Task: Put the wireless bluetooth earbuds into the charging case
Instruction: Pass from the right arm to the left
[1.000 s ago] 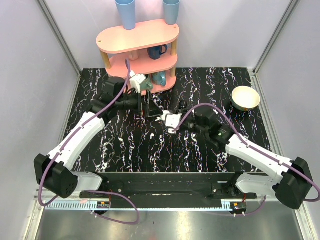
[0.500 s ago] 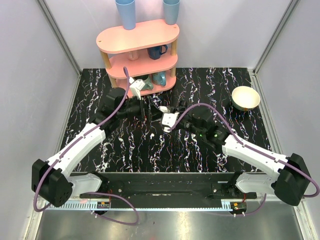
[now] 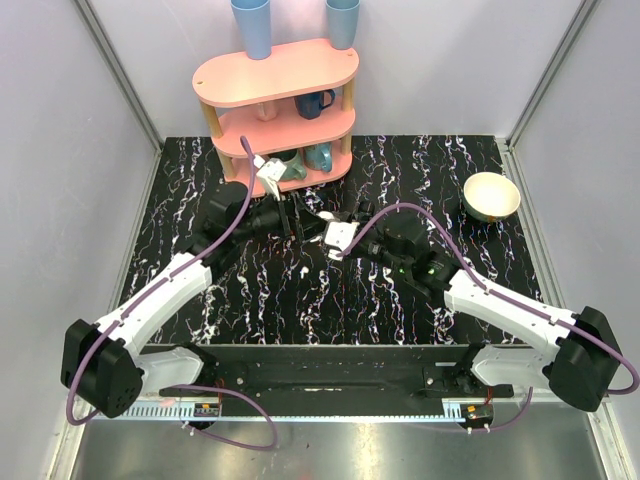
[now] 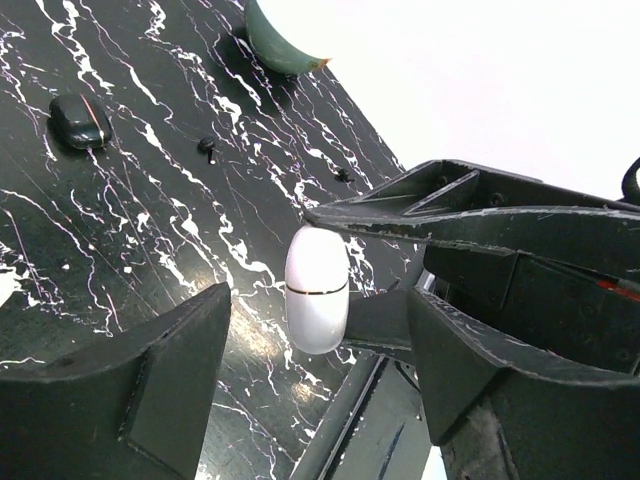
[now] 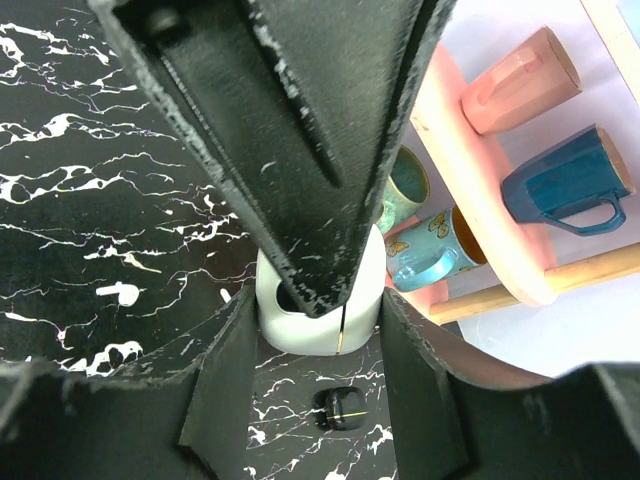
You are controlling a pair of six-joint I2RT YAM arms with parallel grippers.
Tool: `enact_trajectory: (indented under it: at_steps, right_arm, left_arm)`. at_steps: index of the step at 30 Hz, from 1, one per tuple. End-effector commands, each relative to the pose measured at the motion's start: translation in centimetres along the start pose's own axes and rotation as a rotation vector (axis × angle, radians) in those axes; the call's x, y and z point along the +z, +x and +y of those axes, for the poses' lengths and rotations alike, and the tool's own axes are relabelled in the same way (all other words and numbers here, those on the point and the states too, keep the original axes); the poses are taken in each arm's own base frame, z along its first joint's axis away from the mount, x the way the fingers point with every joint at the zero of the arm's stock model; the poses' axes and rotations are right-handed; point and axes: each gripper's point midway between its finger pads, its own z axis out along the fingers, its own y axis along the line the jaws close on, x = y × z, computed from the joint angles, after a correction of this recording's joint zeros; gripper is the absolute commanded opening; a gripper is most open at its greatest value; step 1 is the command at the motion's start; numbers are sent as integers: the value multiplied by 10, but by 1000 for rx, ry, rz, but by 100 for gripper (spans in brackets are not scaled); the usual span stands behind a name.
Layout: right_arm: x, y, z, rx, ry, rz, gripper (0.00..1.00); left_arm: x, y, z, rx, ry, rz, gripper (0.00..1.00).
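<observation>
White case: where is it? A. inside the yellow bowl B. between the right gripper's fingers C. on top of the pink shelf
B: the right wrist view shows the white case pinched between the two fingers of the right gripper.

- Far ahead of the left gripper (image 4: 320,295), the picture's upper edge cuts off a bowl; we see only its rounded side.
- Ahead and to that gripper's left lie a black lump (image 4: 80,120) and black specks (image 4: 207,147), too small for us to name.
- Between the right gripper (image 5: 318,300)'s fingers, the left gripper's black finger covers the charging case (image 5: 310,338)'s upper part, so we cannot tell how its lid stands.
- Left of those fingers, one earbud (image 5: 125,293) is too tiny to show its shape.
</observation>
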Motion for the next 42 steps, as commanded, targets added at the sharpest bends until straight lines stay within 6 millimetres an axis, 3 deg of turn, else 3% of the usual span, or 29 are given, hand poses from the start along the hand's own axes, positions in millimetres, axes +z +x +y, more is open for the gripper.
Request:
enact_trajectory:
  at_steps: [1, 13, 22, 36, 42]
  right_arm:
    - [-3, -37, -20, 6, 62, -113, 0]
    - [-4, -30, -12, -60, 34, -104, 0]
    - [-2, -19, -11, -169, 24, -65, 0]
    - [-1, -13, -8, -217, 10, -44, 0]
    - [-1, -16, -10, -198, 21, -56, 0]
  left_arm:
    - [-1, -10, -17, 32, 71, -42, 74]
    - [4, -9, -18, 30, 86, -21, 52]
    - [7, 4, -9, 6, 51, 50, 52]
    - [7, -7, -12, 27, 42, 29, 59]
    - [8, -4, -9, 25, 43, 24, 52]
